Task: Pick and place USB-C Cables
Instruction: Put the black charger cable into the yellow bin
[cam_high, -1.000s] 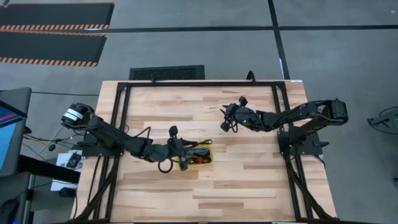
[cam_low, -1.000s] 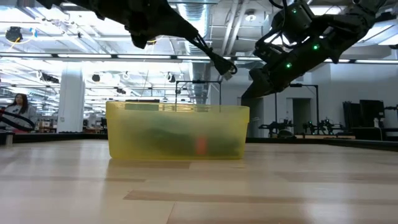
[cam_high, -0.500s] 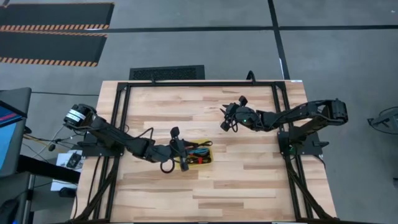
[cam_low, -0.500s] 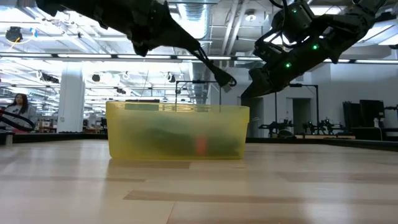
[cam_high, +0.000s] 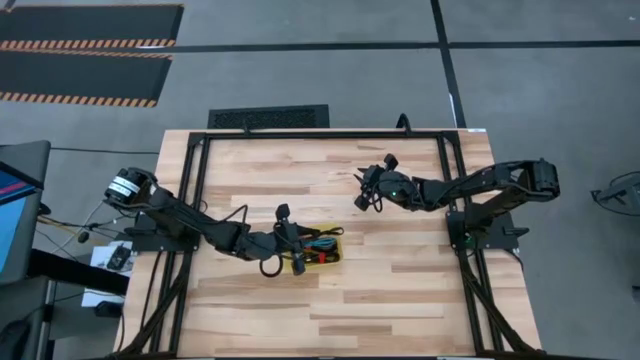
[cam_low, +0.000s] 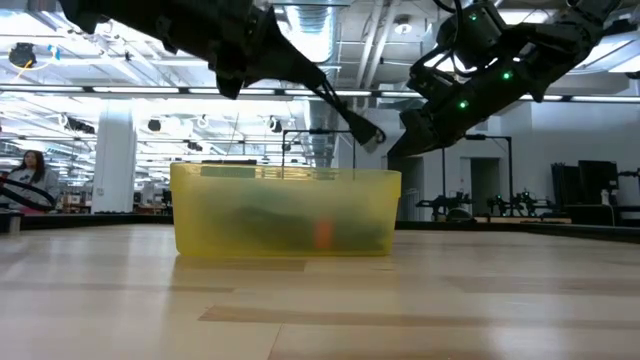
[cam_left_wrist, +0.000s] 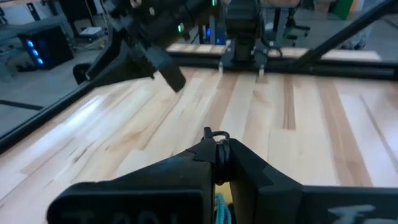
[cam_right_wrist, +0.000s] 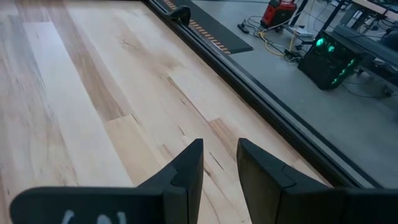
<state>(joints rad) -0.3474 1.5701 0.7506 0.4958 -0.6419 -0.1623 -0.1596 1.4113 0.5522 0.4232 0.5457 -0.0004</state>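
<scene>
The left gripper is hanging over the near-left end of the yellow tray, with the other cables lying just beyond its tips, further along the tray. Seen from the left wrist, its fingers are pressed together with no gap showing, and a black cable is held between them; a thin teal strand is showing just beneath. In the low view the left gripper is sitting well above the tray's rim.

The tray is running lengthwise away from the left gripper, and the cables inside are lying roughly along that same line: teal, red and dark strands tangled together, too small to count. Through the translucent wall they are showing only as a greenish smear and an orange-red spot.

The left arm is far nearer to the cables. The right gripper is waiting well apart over bare table, its fingers standing narrowly apart and holding nothing.
</scene>
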